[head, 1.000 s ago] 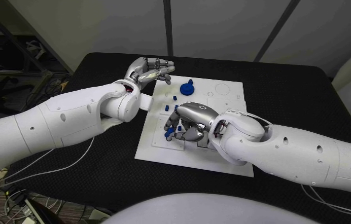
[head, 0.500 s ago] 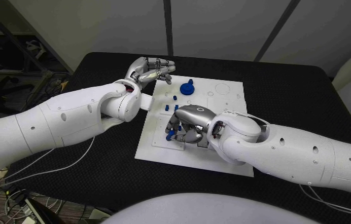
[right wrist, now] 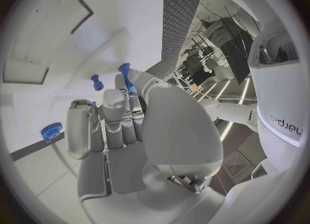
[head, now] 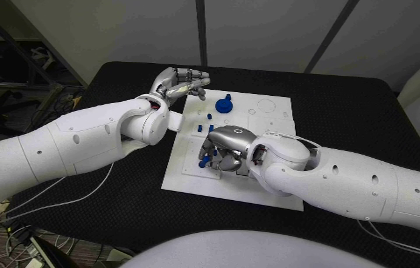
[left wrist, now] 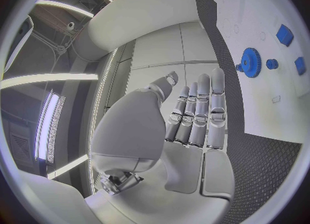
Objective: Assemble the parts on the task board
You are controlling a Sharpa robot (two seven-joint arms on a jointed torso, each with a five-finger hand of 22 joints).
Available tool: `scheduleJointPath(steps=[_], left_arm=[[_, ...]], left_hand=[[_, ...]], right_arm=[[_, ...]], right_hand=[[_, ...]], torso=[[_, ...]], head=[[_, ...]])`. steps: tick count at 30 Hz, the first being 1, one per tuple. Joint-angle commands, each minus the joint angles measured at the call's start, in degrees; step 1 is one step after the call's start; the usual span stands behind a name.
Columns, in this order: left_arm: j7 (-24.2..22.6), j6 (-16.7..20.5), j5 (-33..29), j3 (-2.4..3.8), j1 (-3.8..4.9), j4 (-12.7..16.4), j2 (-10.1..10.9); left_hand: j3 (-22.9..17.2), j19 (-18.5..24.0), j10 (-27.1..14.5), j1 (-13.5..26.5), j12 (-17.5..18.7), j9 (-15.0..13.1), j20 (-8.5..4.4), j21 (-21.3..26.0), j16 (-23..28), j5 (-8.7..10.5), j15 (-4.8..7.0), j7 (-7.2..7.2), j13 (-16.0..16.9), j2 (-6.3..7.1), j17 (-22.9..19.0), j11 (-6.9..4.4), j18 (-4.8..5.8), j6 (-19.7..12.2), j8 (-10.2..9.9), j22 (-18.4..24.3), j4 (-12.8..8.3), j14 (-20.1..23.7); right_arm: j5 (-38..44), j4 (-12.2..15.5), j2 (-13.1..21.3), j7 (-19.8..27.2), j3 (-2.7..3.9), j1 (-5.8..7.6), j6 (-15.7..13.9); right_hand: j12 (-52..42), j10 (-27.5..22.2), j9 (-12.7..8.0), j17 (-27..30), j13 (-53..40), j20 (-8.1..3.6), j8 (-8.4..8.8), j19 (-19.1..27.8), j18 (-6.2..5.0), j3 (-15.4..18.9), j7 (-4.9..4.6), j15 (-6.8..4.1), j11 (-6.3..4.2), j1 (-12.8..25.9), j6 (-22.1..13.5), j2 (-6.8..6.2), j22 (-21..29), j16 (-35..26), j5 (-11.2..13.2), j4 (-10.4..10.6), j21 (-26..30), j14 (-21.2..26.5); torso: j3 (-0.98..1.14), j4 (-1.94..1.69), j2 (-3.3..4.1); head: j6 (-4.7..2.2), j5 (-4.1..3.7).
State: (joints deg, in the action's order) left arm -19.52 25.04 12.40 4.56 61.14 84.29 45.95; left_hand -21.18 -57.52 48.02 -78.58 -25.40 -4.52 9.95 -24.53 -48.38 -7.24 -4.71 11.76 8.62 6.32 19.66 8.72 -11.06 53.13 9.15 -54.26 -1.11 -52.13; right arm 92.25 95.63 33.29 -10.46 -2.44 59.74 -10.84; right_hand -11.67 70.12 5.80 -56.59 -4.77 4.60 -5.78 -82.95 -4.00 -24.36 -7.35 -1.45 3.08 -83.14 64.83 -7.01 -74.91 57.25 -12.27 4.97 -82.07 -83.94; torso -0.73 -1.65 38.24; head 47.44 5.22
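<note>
The white task board (head: pixel 197 183) lies mid-table. My right hand (head: pixel 224 149) hovers low over its left middle, fingers curled, and pinches a small blue peg (right wrist: pixel 126 76) between thumb and a finger. Another blue peg (right wrist: pixel 97 82) stands in the board just beyond the fingertips, and a blue round part (right wrist: pixel 51 130) sits beside the hand. My left hand (head: pixel 179 85) is raised off the board's far left corner; its fingers (left wrist: pixel 197 115) lie straight and side by side, holding nothing. A blue gear (head: pixel 225 105) rests near the board's far edge, with small blue pegs (head: pixel 210 118) closer in.
Black table (head: pixel 350 116) surrounds the board on all sides. The board's right half (head: pixel 271 107) carries round cut-outs and holes. My left forearm (head: pixel 79 140) spans the table's left side, my right forearm (head: pixel 350 180) its near right.
My right hand has shifted slightly toward the board's near left with the peg. The left hand has not moved.
</note>
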Motion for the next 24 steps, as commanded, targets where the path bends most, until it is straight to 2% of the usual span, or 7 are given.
scheduleJointPath(steps=[1,7,10,13,16,20,24], left_arm=[[-0.2,-0.6,0.0,0.05,0.07,0.1,0.0],[-0.3,-0.5,0.0,0.05,0.07,0.2,0.1],[-0.2,-0.5,0.0,0.05,0.08,0.3,0.1],[-0.2,-0.5,0.0,0.05,0.08,0.2,0.1],[-0.2,-0.5,0.0,0.05,0.08,0.2,0.0],[-0.1,-0.6,0.0,0.05,0.08,0.1,-0.1],[0.1,-0.8,0.0,0.05,0.08,0.0,-0.2]], left_hand=[[0.2,-0.2,-0.5,-0.1,-0.1,0.0,0.04,0.2,0.0,0.04,0.00,0.14,-0.1,-0.68,-0.1,0.05,0.67,-0.3,0.3,0.1,-0.2,0.0],[0.2,-0.2,-0.5,-0.1,-0.1,0.0,0.04,0.2,0.0,0.04,0.00,0.14,-0.1,-0.68,-0.1,0.05,0.67,-0.3,0.3,0.1,-0.2,0.0],[0.2,-0.2,-0.5,-0.1,-0.1,0.0,0.04,0.2,0.0,0.04,0.00,0.14,-0.1,-0.68,-0.1,0.05,0.67,-0.3,0.3,0.1,-0.2,0.0],[0.3,-0.2,-0.6,-0.1,-0.2,0.0,0.05,0.2,0.0,0.04,-0.02,0.15,-0.1,-0.71,-0.1,0.07,0.68,-0.4,0.4,0.1,-0.2,0.1],[0.4,-0.2,-0.7,0.1,-0.4,0.0,0.08,0.3,0.0,0.04,-0.06,0.18,-0.1,-0.76,-0.1,0.09,0.70,-0.5,0.5,0.2,-0.1,0.1],[0.4,-0.2,-0.7,0.1,-0.4,0.0,0.09,0.3,0.0,0.04,-0.06,0.19,-0.1,-0.77,-0.2,0.10,0.70,-0.5,0.5,0.2,-0.1,0.1],[0.6,-0.2,-0.9,0.4,-0.6,0.0,0.13,0.4,0.0,0.06,-0.11,0.23,-0.1,-0.85,-0.2,0.14,0.71,-0.7,0.6,0.3,0.1,0.1]], right_arm=[[1.0,-0.2,-0.2,-1.0,-0.14,0.03,1.9],[1.1,-0.5,-0.5,-1.1,-0.37,0.02,2.0],[1.1,-0.6,-0.7,-0.9,-0.48,0.02,1.7],[1.0,-0.6,-0.8,-0.6,-0.55,0.02,1.3],[0.9,-0.7,-0.9,-0.4,-0.60,0.02,0.9],[0.9,-0.7,-0.9,-0.3,-0.64,0.02,0.0],[0.9,-0.6,-0.7,-0.3,-0.66,0.02,-1.6]], right_hand=[[0.4,0.5,0.1,0.0,-0.1,-0.17,-0.24,-0.2,0.94,0.0,0.00,-0.15,0.04,0.6,0.2,0.33,-2.1,0.2,-0.2,-0.1,-0.1,-1.2],[0.8,0.3,0.0,0.3,0.0,-0.08,0.14,-0.1,0.88,0.3,-0.14,-0.05,0.17,1.2,-0.2,0.10,-1.9,0.0,0.1,0.0,0.0,-1.2],[1.8,-0.9,-0.4,0.3,0.2,0.19,1.20,0.2,0.80,1.0,-0.72,0.38,0.69,2.4,-1.8,-0.74,-1.5,0.1,0.2,0.4,0.3,-1.1],[2.6,-2.1,-1.2,0.3,0.4,0.57,2.37,0.4,0.72,2.4,-0.71,0.74,0.94,4.1,-4.8,-2.01,-1.2,0.2,1.7,1.3,0.5,-1.1],[2.9,-2.6,-1.8,0.2,0.3,0.52,2.34,0.5,0.65,3.5,-0.45,0.50,0.63,4.7,-8.0,-2.58,-1.0,0.5,2.8,1.7,0.6,-1.1],[3.0,-2.9,-2.0,0.2,0.1,0.39,2.28,0.6,0.63,4.6,0.03,0.33,0.51,4.8,-11.0,-2.67,-0.9,0.7,3.2,2.0,0.7,-1.1],[2.8,-3.3,-2.1,0.0,-0.2,0.33,2.32,0.8,0.57,6.0,0.43,0.29,0.49,4.7,-15.2,-2.72,-0.6,1.1,3.2,2.2,0.8,-1.1]], torso=[[-0.02,-0.03,0.01],[-0.09,-0.07,-0.06],[-0.01,-0.03,-0.05],[0.01,-0.03,-0.02],[0.01,-0.02,-0.07],[0.10,0.05,-0.03],[0.05,0.04,0.00]], head=[[0.09,-0.01],[-0.12,-0.07],[0.02,-0.10],[-0.02,-0.09],[-0.06,-0.14],[-0.17,-0.27],[-0.16,-0.33]])
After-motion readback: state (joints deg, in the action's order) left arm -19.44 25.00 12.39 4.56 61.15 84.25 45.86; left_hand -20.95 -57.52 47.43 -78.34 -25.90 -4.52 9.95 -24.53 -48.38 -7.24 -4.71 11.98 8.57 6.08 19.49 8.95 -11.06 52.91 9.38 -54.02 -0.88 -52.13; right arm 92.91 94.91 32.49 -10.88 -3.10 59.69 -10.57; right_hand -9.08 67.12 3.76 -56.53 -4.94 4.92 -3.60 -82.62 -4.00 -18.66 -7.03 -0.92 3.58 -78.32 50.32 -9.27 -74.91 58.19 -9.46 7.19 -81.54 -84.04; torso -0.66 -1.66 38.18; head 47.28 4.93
